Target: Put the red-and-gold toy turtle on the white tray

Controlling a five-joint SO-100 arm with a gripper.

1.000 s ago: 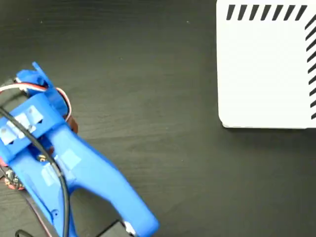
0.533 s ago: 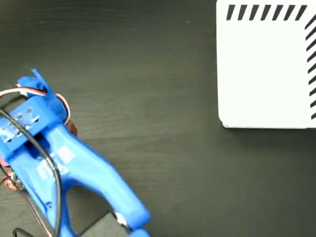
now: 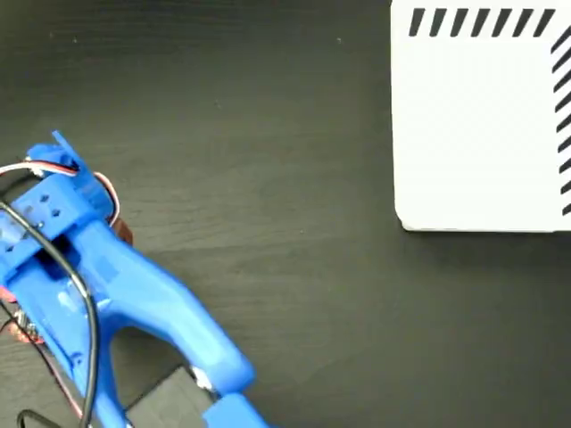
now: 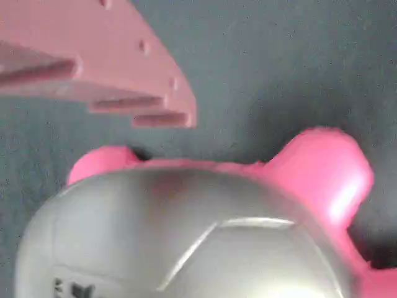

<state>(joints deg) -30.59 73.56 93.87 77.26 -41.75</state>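
The red-and-gold toy turtle [image 4: 205, 236] fills the lower half of the wrist view, very close: a shiny domed shell with pink-red limbs sticking out at its left and right. One pink toothed finger [image 4: 118, 68] of my gripper hovers just above the shell, with a gap of dark table between them; the other finger is out of frame. The jaws look open around the turtle. In the fixed view the blue arm [image 3: 116, 285] at the lower left covers the turtle and the gripper. The white tray [image 3: 482, 125], with black stripes along its edges, lies at the top right, far from the arm.
Dark wood-grain table [image 3: 285, 178] stretches between the arm and the tray. Red, white and black cables [image 3: 53, 165] run along the arm at the left edge. A black block [image 3: 169, 401] shows under the arm at the bottom.
The arm has shifted down and to the left in the fixed view. The tray has stayed put.
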